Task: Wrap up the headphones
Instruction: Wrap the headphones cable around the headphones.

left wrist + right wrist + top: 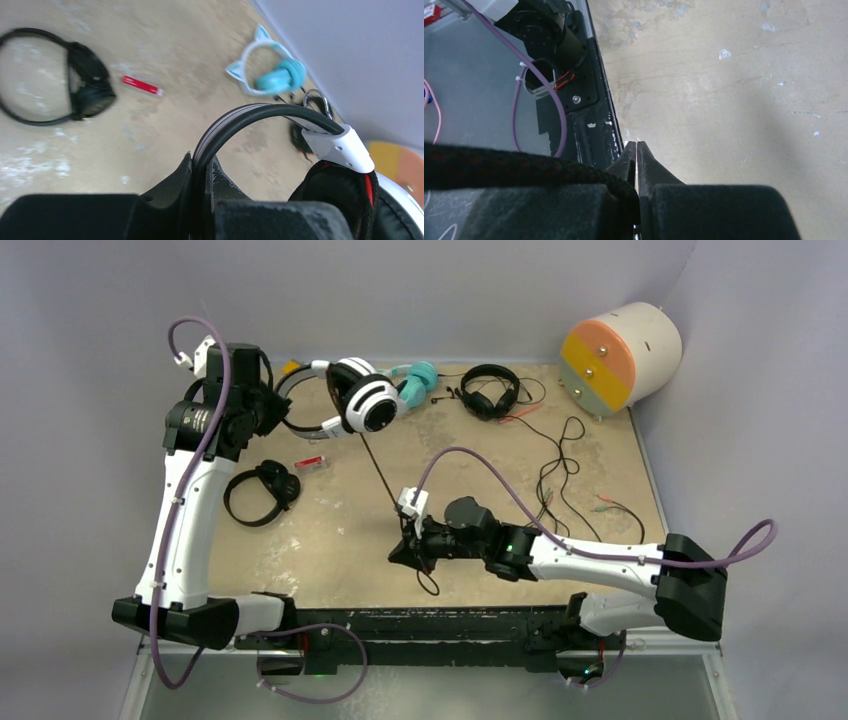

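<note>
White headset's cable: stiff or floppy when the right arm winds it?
Likely floppy: past the right gripper its tail curls loosely. The cable looks braided, so probably grippy, not slick. It runs taut to the white-and-black headset, so tugs may shift that.

Plain, pale lavender-grey walls (450, 290) close in the desk (340, 530) along its far and right edges, under soft, even light. The desk top is tan, scuffed and blotched white. A cream drum (640, 340) with an orange, yellow and green face sits at the far right corner.
</note>
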{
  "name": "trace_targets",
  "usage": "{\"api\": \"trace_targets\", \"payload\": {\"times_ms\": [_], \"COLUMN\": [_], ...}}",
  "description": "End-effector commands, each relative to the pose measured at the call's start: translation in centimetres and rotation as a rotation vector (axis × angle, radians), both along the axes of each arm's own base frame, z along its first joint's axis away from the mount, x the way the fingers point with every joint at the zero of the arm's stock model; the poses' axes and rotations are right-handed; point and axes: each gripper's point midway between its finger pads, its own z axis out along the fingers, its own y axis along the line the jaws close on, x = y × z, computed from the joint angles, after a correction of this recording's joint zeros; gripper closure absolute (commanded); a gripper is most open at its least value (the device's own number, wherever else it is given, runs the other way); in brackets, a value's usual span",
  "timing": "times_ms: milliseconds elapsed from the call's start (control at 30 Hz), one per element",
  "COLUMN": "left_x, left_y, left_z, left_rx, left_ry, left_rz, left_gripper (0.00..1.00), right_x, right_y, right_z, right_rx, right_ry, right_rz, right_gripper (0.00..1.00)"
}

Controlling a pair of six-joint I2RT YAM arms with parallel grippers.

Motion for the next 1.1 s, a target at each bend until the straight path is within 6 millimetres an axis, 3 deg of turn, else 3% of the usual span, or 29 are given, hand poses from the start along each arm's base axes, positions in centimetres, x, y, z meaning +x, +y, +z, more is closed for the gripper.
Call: {"api": "trace_targets", "payload": {"times_ms": [0, 167, 333, 433, 567, 733, 867, 967, 1067], "left_x": [0.8, -0.5, -1.4, -0.6, -0.3, 0.1, 0.2, -0.2, -0.9], "left_y": [7.0, 9.0, 10.7, 10.7, 10.2, 7.3, 5.2, 4.6, 4.3], "left_z": [3.3, 2.3, 1.9, 0.4, -3.3, -6.9, -9.7, -10.2, -10.1], "left_rx": [0.139, 0.166, 0.189, 0.263, 0.413, 0.720, 0.876, 0.931, 0.982], "left_ry": [-0.159, -0.148, -0.173, -0.115, 0.034, 0.135, 0.237, 0.269, 0.271], "left_rz": [0.370, 0.504, 0.617, 0.582, 0.531, 0.385, 0.279, 0.240, 0.217], "left_gripper": [1.00, 1.00, 1.00, 1.00, 1.00, 1.00, 1.00, 1.00, 1.00], "right_x": [-0.7, -1.7, -3.8, -3.9, -2.9, 0.3, 3.0, 5.2, 7.6], "right_y": [0.0, 0.9, 1.7, 1.7, 0.4, -2.2, -3.2, -4.3, -5.9], "right_z": [1.2, -0.7, -1.8, -1.1, 1.0, 2.7, 5.3, 7.2, 7.7], "right_rx": [-0.125, -0.214, -0.277, -0.300, -0.379, -0.576, -0.607, -0.589, -0.587], "right_ry": [-0.046, 0.040, 0.055, 0.037, 0.024, -0.078, -0.176, -0.198, -0.193], "right_rz": [0.055, 0.100, 0.159, 0.150, 0.090, -0.039, -0.138, -0.214, -0.282], "right_gripper": [1.00, 1.00, 1.00, 1.00, 1.00, 1.00, 1.00, 1.00, 1.00]}}
